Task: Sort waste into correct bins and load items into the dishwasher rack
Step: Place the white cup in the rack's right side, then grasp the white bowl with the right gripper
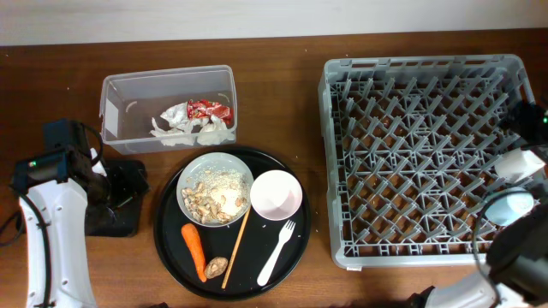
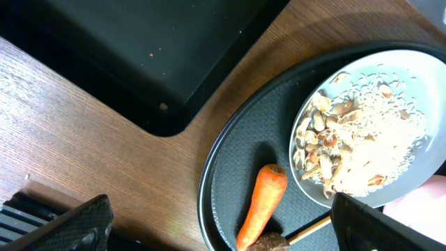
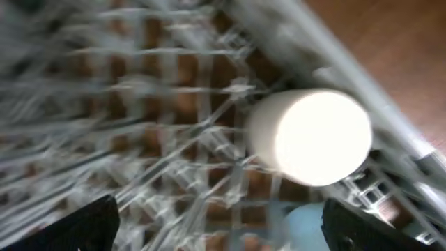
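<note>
Your left gripper (image 2: 219,201), wide and empty, hangs to the left of the carrot (image 2: 265,202), which lies outside the jaws

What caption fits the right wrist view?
Open right gripper over a white cup in the grey dishwasher rack.

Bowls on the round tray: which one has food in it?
The wider pale bowl, holding grainy food with brown chunks; the small pinkish bowl beside it is empty.

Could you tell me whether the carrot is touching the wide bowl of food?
Apart. The left wrist view shows a narrow strip of the round black tray between the carrot tip and the wide bowl rim.
</note>
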Tool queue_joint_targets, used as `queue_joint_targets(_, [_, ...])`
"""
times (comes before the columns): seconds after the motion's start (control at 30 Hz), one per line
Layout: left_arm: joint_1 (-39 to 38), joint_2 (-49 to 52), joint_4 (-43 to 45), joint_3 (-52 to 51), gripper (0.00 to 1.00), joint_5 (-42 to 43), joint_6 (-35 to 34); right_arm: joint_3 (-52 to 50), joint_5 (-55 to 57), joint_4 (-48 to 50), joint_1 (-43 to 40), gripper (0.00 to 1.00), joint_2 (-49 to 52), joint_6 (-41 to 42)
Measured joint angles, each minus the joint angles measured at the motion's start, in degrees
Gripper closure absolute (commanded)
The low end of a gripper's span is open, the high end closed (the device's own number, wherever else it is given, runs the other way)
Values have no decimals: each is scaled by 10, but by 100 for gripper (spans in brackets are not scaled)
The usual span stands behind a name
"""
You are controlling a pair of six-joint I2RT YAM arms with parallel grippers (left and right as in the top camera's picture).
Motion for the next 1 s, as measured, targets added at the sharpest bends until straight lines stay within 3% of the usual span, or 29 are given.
queue_joint_targets(0.13, [0, 0, 1, 0, 1, 0, 0, 3, -57, -62, 130, 5, -114, -56])
queue_joint_targets(0.37, [0, 0, 1, 0, 1, 0, 0, 5, -70, -134, 483, 5, -100, -108])
queue_joint_targets(0.57, [0, 0, 1, 0, 1, 0, 0, -12, -58, -121, 630, 10, -2, -108])
queue_joint_targets(0.77, [0, 0, 1, 0, 1, 0, 0, -96, -56, -19, 663, 19, 60, -91])
queue_joint_targets(0.83, [0, 0, 1, 0, 1, 0, 0, -136, -55, 20, 667, 25, 65, -88])
queue_joint_targets(0.87, [0, 0, 1, 0, 1, 0, 0, -153, -54, 46, 669, 33, 64, -88])
queue_joint_targets(0.9, [0, 0, 2, 0, 1, 0, 0, -178, -54, 60, 675, 48, 65, -87])
queue_joint_targets(1.0, [0, 0, 1, 0, 1, 0, 0, -196, -54, 74, 685, 82, 66, -81])
